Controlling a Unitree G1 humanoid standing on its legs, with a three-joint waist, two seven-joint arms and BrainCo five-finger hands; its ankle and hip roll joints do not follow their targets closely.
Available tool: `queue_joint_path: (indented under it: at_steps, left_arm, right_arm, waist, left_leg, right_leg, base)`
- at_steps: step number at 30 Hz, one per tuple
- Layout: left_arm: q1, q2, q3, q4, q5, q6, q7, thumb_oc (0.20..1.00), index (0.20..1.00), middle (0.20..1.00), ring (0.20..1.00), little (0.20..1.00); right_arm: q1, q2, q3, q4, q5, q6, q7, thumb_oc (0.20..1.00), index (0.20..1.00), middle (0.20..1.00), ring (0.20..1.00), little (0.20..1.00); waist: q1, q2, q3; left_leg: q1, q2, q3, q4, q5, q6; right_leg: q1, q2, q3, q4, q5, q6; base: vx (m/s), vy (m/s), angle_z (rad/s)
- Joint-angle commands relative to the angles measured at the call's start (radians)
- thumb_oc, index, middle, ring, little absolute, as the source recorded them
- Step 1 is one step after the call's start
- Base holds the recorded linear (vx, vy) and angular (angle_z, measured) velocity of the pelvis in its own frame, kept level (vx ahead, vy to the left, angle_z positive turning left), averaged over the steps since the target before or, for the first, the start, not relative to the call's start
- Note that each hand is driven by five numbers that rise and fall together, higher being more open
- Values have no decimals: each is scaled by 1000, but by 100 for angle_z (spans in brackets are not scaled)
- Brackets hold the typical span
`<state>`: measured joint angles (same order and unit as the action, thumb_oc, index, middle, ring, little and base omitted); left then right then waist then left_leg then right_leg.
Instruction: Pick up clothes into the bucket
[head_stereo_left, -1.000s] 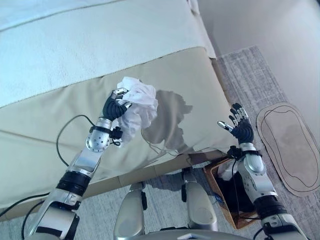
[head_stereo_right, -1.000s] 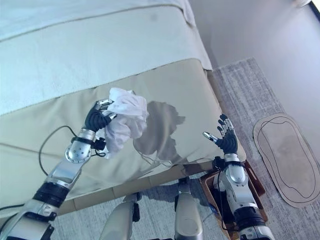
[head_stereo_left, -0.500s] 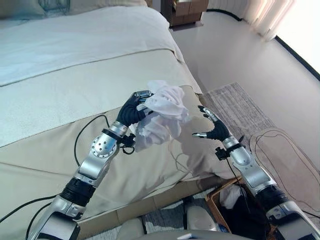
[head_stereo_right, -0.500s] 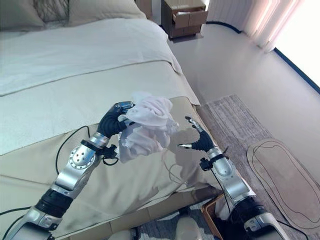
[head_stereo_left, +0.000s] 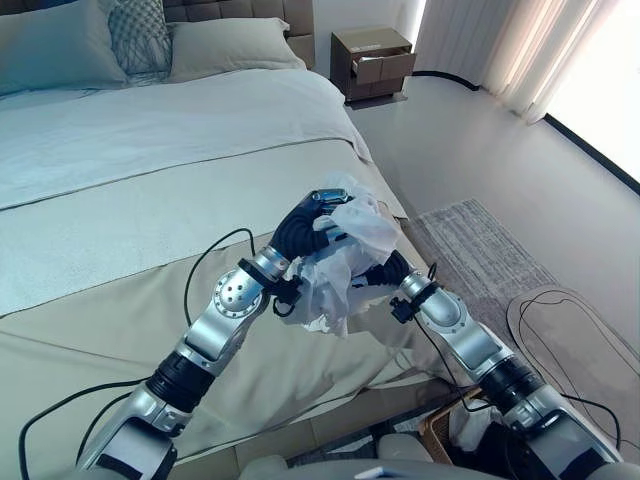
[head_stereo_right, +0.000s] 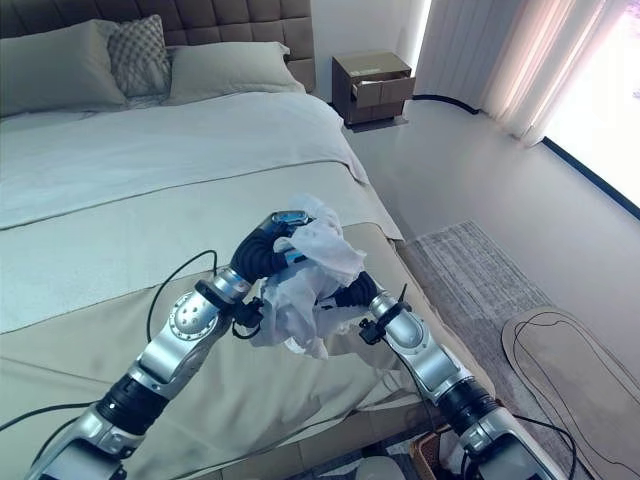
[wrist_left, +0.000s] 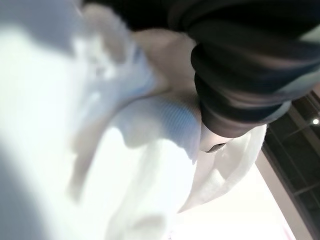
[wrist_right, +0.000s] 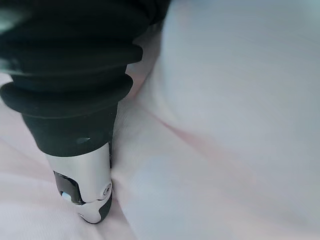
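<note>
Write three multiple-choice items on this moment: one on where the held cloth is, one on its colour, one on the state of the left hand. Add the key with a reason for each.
1. Where is the cloth?
A. Held up above the bed
B. Lying flat on the rug
C. On the nightstand

2. What colour is the cloth?
A. Red
B. White
C. Black

3. What is the left hand doing?
A. Hanging open, away from the cloth
B. Resting flat on a pillow
C. Curled round the cloth

Key: 1 A, the cloth hangs bunched in the air over the bed, with the right hand pressed into it from the other side. 2 B, its folds are white throughout. 3 C, the left hand has its fingers wrapped over the top of the bundle.
</note>
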<state>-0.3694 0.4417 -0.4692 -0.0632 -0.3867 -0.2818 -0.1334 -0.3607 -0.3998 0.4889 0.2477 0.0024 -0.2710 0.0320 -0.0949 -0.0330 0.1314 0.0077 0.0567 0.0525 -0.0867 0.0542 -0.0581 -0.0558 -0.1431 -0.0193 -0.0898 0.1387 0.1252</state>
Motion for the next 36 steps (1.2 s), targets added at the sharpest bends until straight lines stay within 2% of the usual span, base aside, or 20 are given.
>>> queue_joint_path:
  at_steps: [1,3,4,5,15,22,25,26,28,29,36]
  left_arm:
    - [-78,-35,-33,-60,-65,-40,11,200,200,200,200,200]
    - [-87,-49,-43,-55,-65,-35,14,200,200,200,200,200]
    - [-90,-55,-47,-58,-66,-33,13,200,200,200,200,200]
    - [-96,-58,-50,-58,-65,-31,14,200,200,200,200,200]
    - [-137,-26,20,-73,-14,-48,59,200,200,200,200,200]
    - [-28,-25,125,-136,-27,-81,76,200,200,200,200,200]
    - [5,-32,143,-128,-30,-85,84,200,200,200,200,200]
    - [46,-46,170,-103,-25,-91,110,200,200,200,200,200]
    - [81,-54,194,-81,-24,-95,124,570,570,570,570,570]
    - [103,-61,206,-64,-22,-98,133,1000,1000,1000,1000,1000]
    - [210,-82,267,48,-11,-88,144,1000,1000,1000,1000,1000]
  right_arm:
    - [-103,61,41,-26,18,-27,-32,1000,1000,1000,1000,1000]
    - [-108,72,58,-21,24,-23,-25,1000,1000,1000,1000,1000]
    - [-111,74,68,-24,27,-22,-17,511,511,511,511,511]
    - [-113,78,78,-17,28,-20,-11,200,200,200,200,200]
    - [-26,53,42,37,70,11,11,200,200,200,200,200]
    - [149,1,-89,38,50,-2,-23,200,200,200,200,200]
    - [186,4,-124,55,59,-5,-37,200,200,200,200,200]
    - [229,16,-168,63,103,-13,-47,200,200,200,200,200]
    - [260,17,-200,62,147,-16,-47,200,200,200,200,200]
    - [279,20,-219,55,161,-19,-48,200,200,200,200,200]
    - [359,41,-361,57,278,-40,-67,200,200,200,200,200]
  waist:
    - [11,-35,-46]
    - [12,-36,-48]
    - [13,-36,-49]
    - [14,-37,-51]
    - [18,-43,-61]
    - [12,-46,-66]
    - [9,-47,-66]
    - [5,-49,-64]
    - [1,-52,-64]
    - [0,-51,-64]
    - [-19,-53,-69]
  left_leg:
    - [-8,-25,-11,105,-73,22]
    - [-9,-24,-13,102,-72,22]
    - [-8,-23,-15,102,-72,22]
    - [-8,-22,-16,102,-71,22]
    - [6,-25,-26,104,-78,23]
    - [6,-34,-26,107,-83,28]
    - [3,-36,-24,108,-83,30]
    - [2,-39,-22,110,-85,31]
    - [2,-42,-19,111,-86,34]
    - [11,-41,-17,109,-96,34]
    - [15,-60,0,114,-109,50]
  right_leg:
    - [51,-31,-56,31,-41,35]
    - [51,-31,-57,32,-43,35]
    - [53,-31,-58,33,-45,34]
    - [55,-31,-59,33,-47,34]
    - [76,-36,-68,44,-58,38]
    - [76,-47,-69,49,-56,46]
    - [73,-51,-68,50,-55,47]
    - [73,-54,-67,52,-53,49]
    - [69,-58,-64,54,-50,51]
    - [76,-56,-62,54,-56,53]
    - [63,-73,-41,65,-45,66]
  base:
    - [0,0,0]
    - [0,0,0]
    - [0,0,0]
    - [18,3,4]
    - [20,8,6]
    - [0,11,1]
    - [-16,21,-1]
    - [3,37,-2]
    - [-20,44,-1]
    - [-30,44,0]
    - [-29,65,-4]
